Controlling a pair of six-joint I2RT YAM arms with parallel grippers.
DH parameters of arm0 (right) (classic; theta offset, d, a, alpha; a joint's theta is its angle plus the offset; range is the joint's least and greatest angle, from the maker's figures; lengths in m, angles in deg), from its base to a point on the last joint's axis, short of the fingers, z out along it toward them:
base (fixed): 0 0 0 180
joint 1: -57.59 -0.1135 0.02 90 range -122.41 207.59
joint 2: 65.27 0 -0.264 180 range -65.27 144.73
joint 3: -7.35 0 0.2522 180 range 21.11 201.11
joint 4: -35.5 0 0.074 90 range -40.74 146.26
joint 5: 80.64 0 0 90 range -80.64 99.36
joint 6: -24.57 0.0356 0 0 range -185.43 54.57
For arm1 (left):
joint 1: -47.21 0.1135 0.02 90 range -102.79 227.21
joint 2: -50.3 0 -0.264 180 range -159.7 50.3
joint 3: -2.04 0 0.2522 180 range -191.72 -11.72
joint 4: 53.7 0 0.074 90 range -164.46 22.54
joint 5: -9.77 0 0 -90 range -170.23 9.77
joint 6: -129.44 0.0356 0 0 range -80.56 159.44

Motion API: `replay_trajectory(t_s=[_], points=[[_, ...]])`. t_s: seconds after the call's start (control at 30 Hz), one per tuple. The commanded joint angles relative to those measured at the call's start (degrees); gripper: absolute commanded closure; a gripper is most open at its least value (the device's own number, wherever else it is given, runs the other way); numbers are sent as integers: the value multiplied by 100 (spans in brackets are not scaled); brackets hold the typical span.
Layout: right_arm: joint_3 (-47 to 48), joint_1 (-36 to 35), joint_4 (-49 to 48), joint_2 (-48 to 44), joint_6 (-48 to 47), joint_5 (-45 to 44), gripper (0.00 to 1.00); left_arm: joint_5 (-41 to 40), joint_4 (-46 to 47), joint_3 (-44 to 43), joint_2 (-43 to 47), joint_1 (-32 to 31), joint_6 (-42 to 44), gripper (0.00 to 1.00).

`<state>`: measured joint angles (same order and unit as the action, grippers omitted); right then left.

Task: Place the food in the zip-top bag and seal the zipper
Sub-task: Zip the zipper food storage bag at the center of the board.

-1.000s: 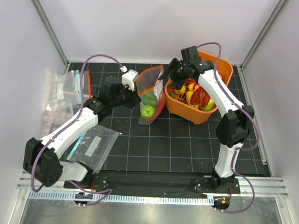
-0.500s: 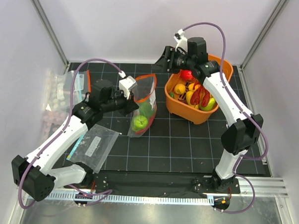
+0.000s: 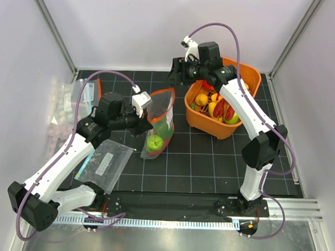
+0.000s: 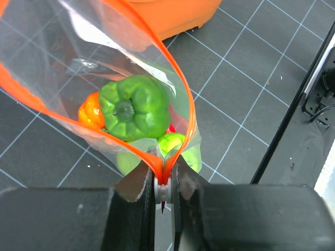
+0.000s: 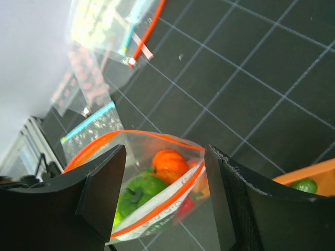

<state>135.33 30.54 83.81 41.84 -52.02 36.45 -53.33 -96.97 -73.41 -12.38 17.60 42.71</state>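
My left gripper point(image 3: 142, 122) point(image 4: 163, 184) is shut on the near end of the orange-red zipper point(image 4: 184, 94), holding the zip-top bag point(image 3: 160, 111) up with its mouth open. The food inside the bag is a green pepper point(image 4: 133, 107) point(image 5: 137, 191), an orange pumpkin-like piece point(image 5: 168, 163), a light green fruit point(image 3: 154, 143) and something red. My right gripper point(image 3: 178, 74) point(image 5: 164, 157) hangs open and empty above the far side of the bag's mouth point(image 5: 157, 137). More food point(image 3: 215, 105) lies in the orange basket point(image 3: 223, 131).
A flat clear bag with a teal-blue edge point(image 3: 104, 164) point(image 5: 86, 130) lies at the near left. Other clear bags point(image 3: 80, 96) point(image 5: 112, 26) sit by the left wall. The orange basket's rim point(image 5: 314, 175) is just right of my right gripper.
My right gripper rose from above the orange basket's rim and swung left over the bag's mouth. My left arm drew the bag a little nearer and to the left.
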Motion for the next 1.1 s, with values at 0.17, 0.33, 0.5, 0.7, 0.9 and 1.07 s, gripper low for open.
replay_trajectory(t_s=[0.17, 0.33, 0.5, 0.7, 0.9, 1.07], points=[[128, -424, 1194, 442, -638, -853, 48, 97, 34, 25, 256, 25, 60, 100], [57, -433, 1405, 478, -532, -1284, 65, -105, 8, 43, 282, 25, 174, 100], [-13, -345, 1678, 408, -375, -1847, 87, -841, -37, 78, 387, 25, 166, 100], [-470, -388, 1792, 82, -374, -1716, 91, -1643, 77, 192, 449, 34, 192, 100], [-803, -767, 1881, -322, -471, -1831, 93, -1564, 560, 280, 177, 130, 174, 100], [-1304, -767, 1828, -708, -462, -1804, 94, -1355, 999, 193, -16, 446, 183, 100]])
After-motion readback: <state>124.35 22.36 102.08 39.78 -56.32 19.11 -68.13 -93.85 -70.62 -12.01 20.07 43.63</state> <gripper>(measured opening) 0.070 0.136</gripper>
